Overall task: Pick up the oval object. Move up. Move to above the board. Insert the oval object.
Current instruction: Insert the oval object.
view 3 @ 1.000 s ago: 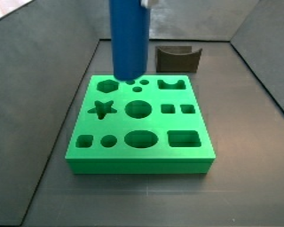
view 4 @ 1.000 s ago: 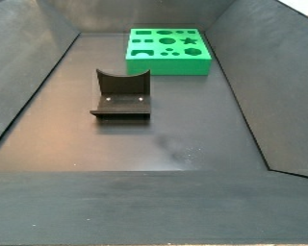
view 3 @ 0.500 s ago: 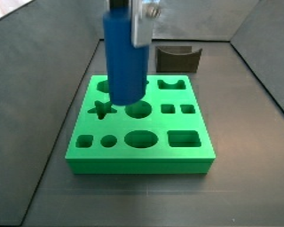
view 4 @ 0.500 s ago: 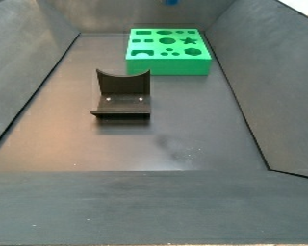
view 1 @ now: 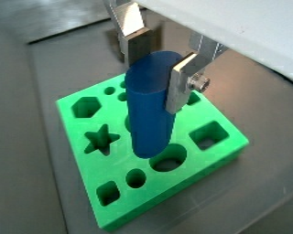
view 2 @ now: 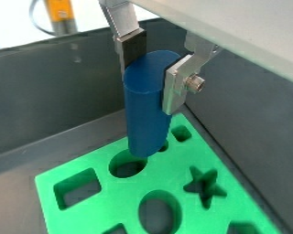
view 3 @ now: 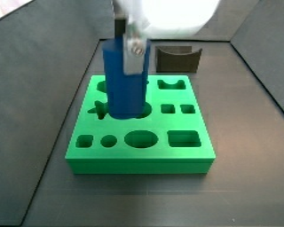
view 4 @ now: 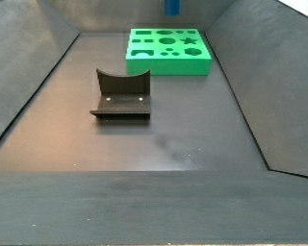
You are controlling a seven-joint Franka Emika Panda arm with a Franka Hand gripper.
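My gripper (view 1: 157, 62) is shut on the blue oval peg (view 1: 149, 105) and holds it upright above the green board (view 1: 229, 155). In both wrist views the silver fingers (view 2: 178, 80) clamp the peg's top, and the peg (view 2: 144, 105) hangs over the board (view 2: 76, 169), its lower end above the holes. In a side view the peg (view 3: 123, 82) hangs over the board's middle (view 3: 145, 158), hiding the large round hole, with the gripper (view 3: 128, 44) above it. In a side view only the peg's tip (view 4: 172, 6) shows above the far board (view 4: 169, 60).
A dark brown notched block (view 4: 122, 94) stands on the grey floor in front of the board; it also shows behind the board in a side view (view 3: 177, 58). Sloping grey walls (view 4: 35, 86) enclose the floor on all sides.
The gripper with the peg has come down over the board. The peg's tip has entered a side view.
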